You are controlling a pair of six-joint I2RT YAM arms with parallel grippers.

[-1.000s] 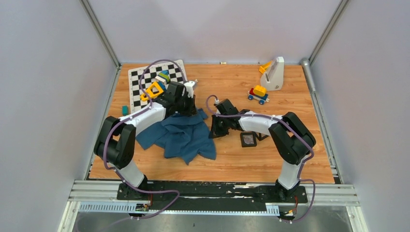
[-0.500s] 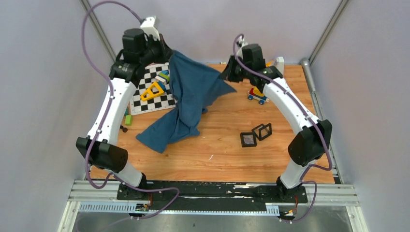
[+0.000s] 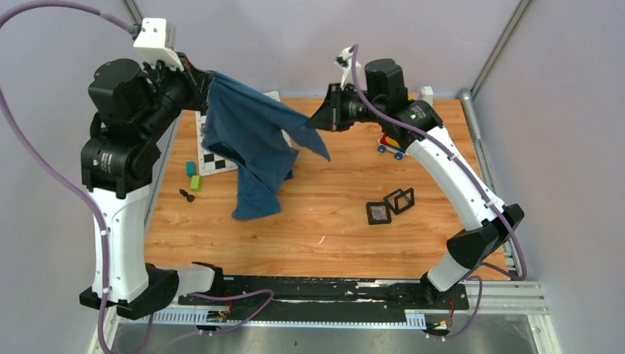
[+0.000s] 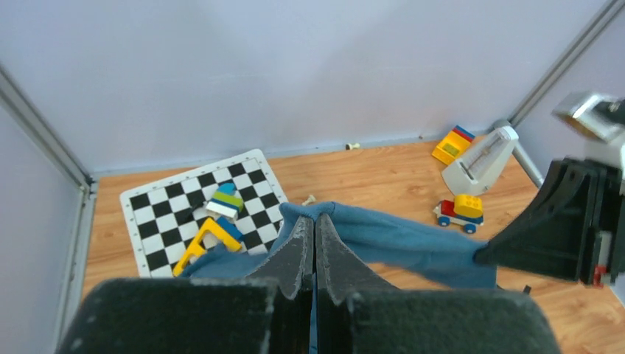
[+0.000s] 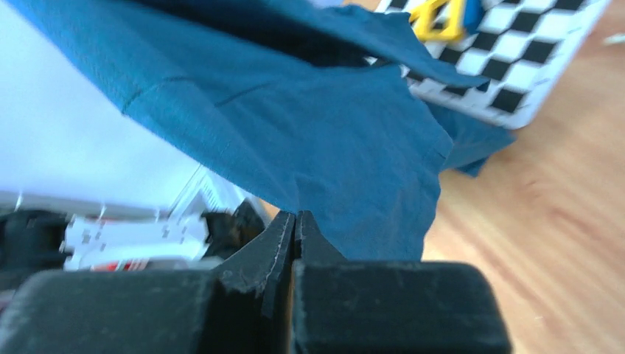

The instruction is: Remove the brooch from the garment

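The teal-blue garment (image 3: 254,140) hangs in the air, stretched between both grippers, its lower end dangling just above the wood. My left gripper (image 3: 208,80) is raised high at the back left and is shut on the garment's upper edge (image 4: 368,232). My right gripper (image 3: 313,122) is raised at the back centre and is shut on another edge (image 5: 346,155). The brooch does not show in any view.
A chequered board (image 3: 221,158) with coloured blocks lies at the back left, partly behind the cloth. Two black square boxes (image 3: 389,206) sit at the right centre. A toy car (image 3: 390,145), a white stand (image 4: 479,158), small green blocks (image 3: 193,175) and a dark chess piece (image 3: 187,195) lie around.
Both arms have lifted the garment from a heap on the table high into the air and drawn it taut between them. The left arm has risen and swung further left.
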